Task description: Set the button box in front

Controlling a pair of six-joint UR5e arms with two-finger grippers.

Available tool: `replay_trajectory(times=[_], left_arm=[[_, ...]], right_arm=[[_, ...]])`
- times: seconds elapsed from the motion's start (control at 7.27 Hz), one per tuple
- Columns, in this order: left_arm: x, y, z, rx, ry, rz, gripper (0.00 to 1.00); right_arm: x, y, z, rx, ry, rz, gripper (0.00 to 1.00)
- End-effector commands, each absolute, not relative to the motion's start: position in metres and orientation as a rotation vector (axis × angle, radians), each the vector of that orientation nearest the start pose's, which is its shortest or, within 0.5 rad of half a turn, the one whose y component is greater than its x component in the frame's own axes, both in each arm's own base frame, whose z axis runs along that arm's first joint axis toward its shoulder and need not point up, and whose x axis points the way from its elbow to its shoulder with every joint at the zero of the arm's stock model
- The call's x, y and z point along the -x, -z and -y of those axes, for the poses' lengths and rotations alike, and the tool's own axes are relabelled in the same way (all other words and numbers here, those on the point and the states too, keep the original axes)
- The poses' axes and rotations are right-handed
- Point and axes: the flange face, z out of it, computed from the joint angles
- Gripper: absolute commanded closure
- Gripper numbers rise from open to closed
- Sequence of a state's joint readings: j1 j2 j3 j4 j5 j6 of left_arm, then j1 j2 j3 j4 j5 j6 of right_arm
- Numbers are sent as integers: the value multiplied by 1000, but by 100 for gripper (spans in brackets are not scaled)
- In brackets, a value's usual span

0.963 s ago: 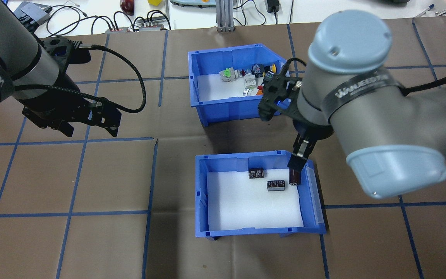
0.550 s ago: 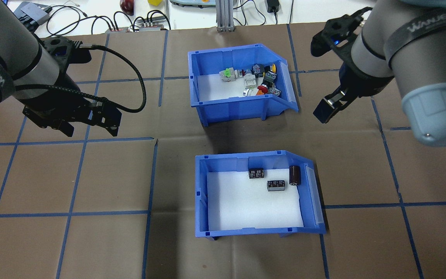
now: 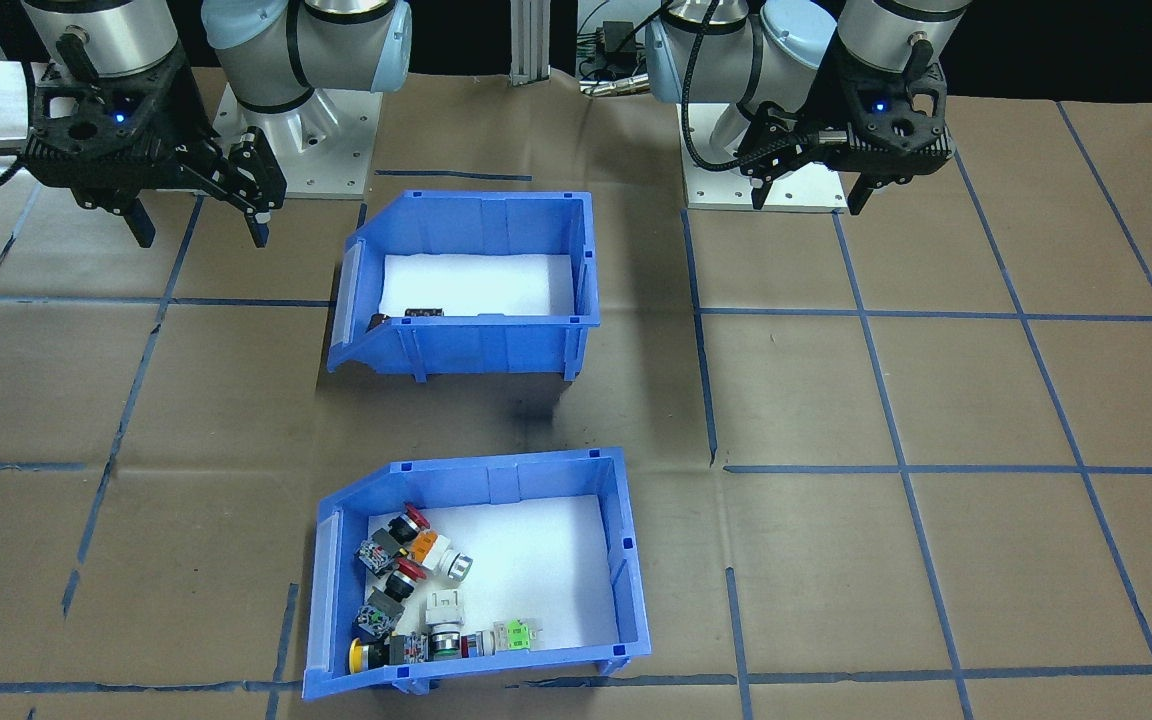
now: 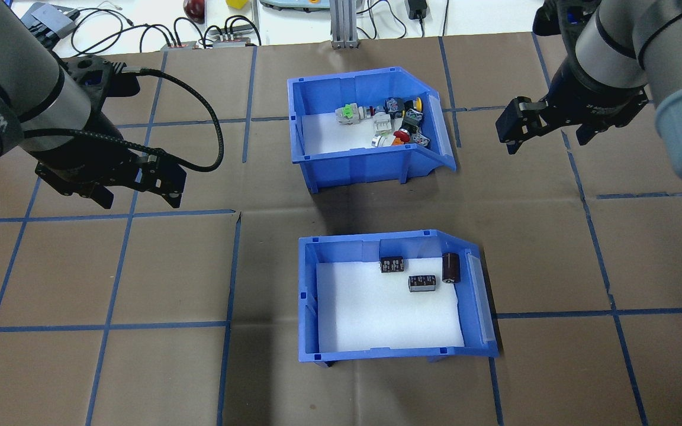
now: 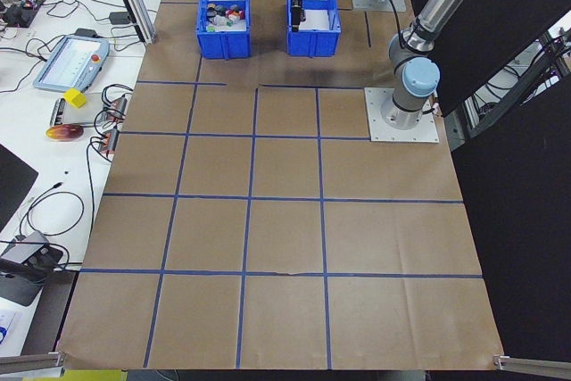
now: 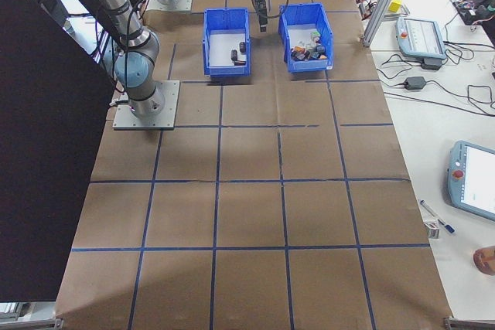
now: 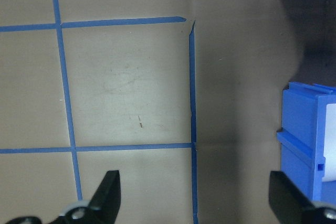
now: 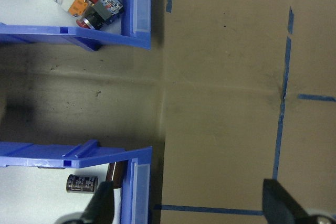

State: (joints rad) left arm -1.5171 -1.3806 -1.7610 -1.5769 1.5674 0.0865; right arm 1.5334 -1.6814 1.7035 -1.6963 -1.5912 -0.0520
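Seen from the overhead camera, the left arm's black two-finger gripper (image 4: 138, 200) hangs over bare brown paper at the left of the table (image 4: 140, 355), its fingers spread apart with nothing between them; its wrist camera shows the two finger tips wide apart above blue tape lines. Toward the middle, on the far side of the table from the robot, stands the button box (image 4: 364, 163), a blue plastic bin with a white foam floor and a sloped cut-away side on its right, holding a cluster of small red, orange, green and yellow push-button switches (image 4: 391, 121) gathered in its far right corner. Nearer the robot, apart from it and in line with it, sits a second blue plastic bin with a white foam floor (image 4: 311, 296), which contains three dark cylinders (image 4: 421, 272) near its far right corner. At the right, the right arm's black two-finger gripper (image 4: 548, 136) hovers above the paper, well to the right of the button box, fingers apart and holding nothing.
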Motion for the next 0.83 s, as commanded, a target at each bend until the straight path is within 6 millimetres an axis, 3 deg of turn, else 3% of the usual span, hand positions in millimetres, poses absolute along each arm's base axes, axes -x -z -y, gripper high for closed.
replay_trajectory(times=[0.0,0.69], left_arm=[[111,-479,418,-53,-12,-3146,1],[112,-479,418,-51,-11,-3148,1]], right_arm=[[-116,-493,484,-111,13,-3147,0],[-115,-492,491,-111,-12,-3149,0]])
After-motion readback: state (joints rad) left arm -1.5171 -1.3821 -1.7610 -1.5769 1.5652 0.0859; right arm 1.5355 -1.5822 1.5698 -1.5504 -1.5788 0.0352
